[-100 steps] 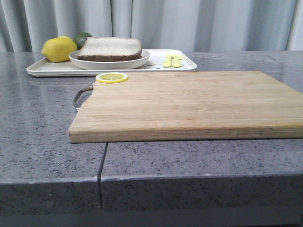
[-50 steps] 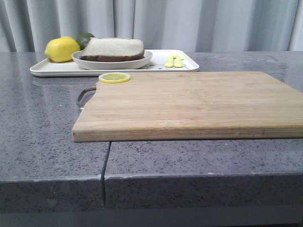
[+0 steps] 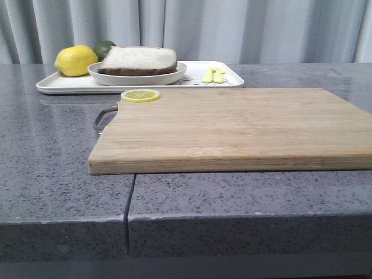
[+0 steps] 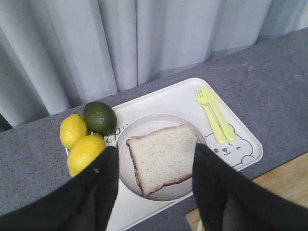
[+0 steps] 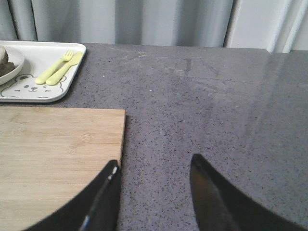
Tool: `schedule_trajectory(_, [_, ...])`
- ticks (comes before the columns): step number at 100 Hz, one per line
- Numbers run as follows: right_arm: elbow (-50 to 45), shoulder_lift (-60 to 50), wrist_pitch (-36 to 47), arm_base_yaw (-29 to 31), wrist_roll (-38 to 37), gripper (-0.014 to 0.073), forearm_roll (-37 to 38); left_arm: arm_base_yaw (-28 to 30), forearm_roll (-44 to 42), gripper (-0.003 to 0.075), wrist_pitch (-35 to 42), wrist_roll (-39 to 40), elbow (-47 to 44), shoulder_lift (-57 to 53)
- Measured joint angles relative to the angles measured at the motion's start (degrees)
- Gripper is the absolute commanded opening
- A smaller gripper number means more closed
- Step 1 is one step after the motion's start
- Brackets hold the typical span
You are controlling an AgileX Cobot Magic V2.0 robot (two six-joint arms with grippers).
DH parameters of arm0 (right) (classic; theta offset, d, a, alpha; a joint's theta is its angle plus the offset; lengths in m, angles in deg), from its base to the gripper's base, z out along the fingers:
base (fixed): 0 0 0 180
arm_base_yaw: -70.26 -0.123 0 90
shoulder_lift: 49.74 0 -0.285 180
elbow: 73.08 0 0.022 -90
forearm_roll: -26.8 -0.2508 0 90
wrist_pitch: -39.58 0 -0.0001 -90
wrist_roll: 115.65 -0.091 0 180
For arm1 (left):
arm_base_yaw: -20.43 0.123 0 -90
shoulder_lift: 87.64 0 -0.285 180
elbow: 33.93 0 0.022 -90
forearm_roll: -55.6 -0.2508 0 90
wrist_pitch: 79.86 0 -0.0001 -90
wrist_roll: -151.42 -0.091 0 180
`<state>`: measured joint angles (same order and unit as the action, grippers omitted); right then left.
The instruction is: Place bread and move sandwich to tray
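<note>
Bread [image 4: 163, 156], a thick square slice with a pale speckled face and dark brown crust, lies on a round white plate [image 4: 130, 178]. The plate sits on the flat white tray [image 4: 240, 161], which has rounded corners, a raised rim and a faint bear drawing. On the tray beside the plate are two smooth yellow lemons [image 4: 84, 153], a dark green lime [image 4: 100, 117] and a pale yellow plastic fork and knife [image 4: 214, 115]. A long-grained wooden cutting board [image 3: 232, 128] carrying a thin lemon slice [image 3: 140, 95] rests on the speckled grey stone bench [image 3: 52, 168]. The left tool [image 4: 154, 187] hangs half open above the bread, empty. The right tool [image 5: 153, 197] is half open over the board's edge, empty.
</note>
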<state>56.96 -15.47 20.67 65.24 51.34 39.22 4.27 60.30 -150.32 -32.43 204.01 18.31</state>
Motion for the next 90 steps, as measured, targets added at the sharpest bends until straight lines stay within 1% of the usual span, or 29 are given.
schedule_trajectory(7, [0.0,0.0,0.0,0.0,0.0,0.0356,0.0,0.0,0.0,0.0325,2.39,0.0,-4.67,-2.72])
schedule_trajectory(18, [0.0,0.0,0.0,0.0,0.0,0.0356,0.0,0.0,0.0,0.0325,7.56,-0.13,-15.36,-8.56])
schedule_trajectory(29, [0.0,0.0,0.0,0.0,0.0,0.0356,0.0,0.0,-0.05,0.0325,15.52,-0.18,-29.09,-15.85])
schedule_trajectory(54, [0.0,0.0,0.0,0.0,0.0,0.0356,0.0,0.0,-0.05,0.0325,35.52,-0.18,-61.05,-36.11])
schedule_trajectory(73, [0.0,0.0,0.0,0.0,0.0,0.0356,0.0,0.0,1.23,0.0309,48.1,-0.06,-81.22,-50.34])
schedule_trajectory(90, [0.0,0.0,0.0,0.0,0.0,0.0356,0.0,0.0,3.07,0.0272,57.36,0.03,-96.2,-62.74])
